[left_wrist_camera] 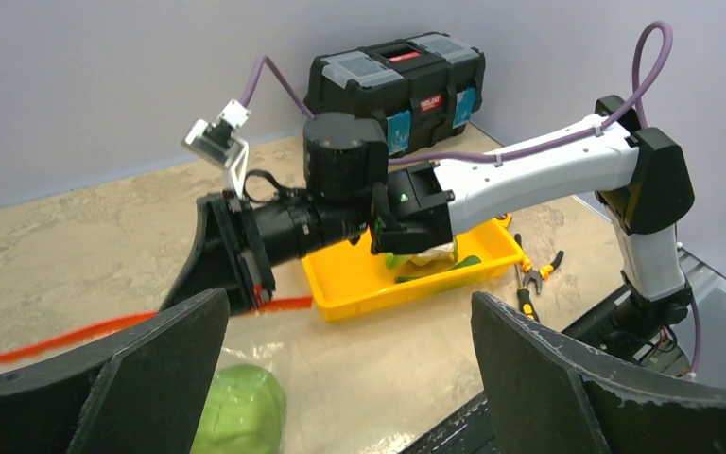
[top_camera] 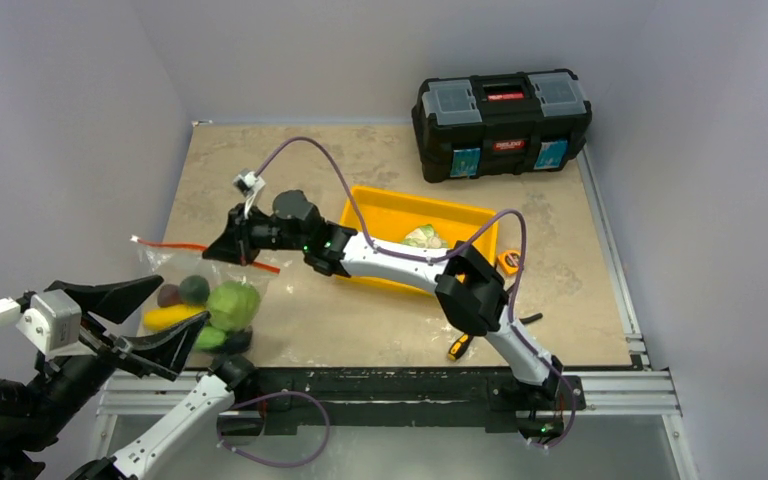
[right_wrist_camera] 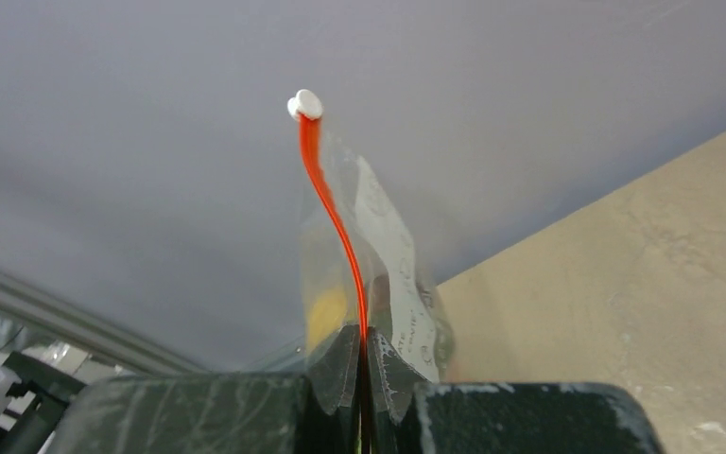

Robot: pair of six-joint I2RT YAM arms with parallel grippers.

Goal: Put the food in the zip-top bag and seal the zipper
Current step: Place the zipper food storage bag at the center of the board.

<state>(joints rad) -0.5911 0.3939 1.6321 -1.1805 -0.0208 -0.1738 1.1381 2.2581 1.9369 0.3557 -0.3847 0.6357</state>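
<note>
The clear zip-top bag (top_camera: 185, 275) hangs from my right gripper at the table's near left with a green cabbage (top_camera: 232, 303), a yellow piece (top_camera: 168, 317) and a dark round piece (top_camera: 194, 289) inside. Its red-orange zipper (top_camera: 175, 245) runs along the top edge. My right gripper (top_camera: 245, 250) is shut on the zipper (right_wrist_camera: 336, 222); its white slider (right_wrist_camera: 304, 103) sits at the far end. My left gripper (top_camera: 135, 320) is open and empty, just near of the bag; the cabbage (left_wrist_camera: 241, 407) shows between its jaws. A white-green cauliflower (top_camera: 425, 237) lies in the tray.
A yellow tray (top_camera: 375, 215) stands mid-table under the right arm. A black toolbox (top_camera: 500, 122) stands at the back right. Pliers (top_camera: 509, 262) and a screwdriver (top_camera: 457, 346) lie right of the tray. Walls close in on the left and back.
</note>
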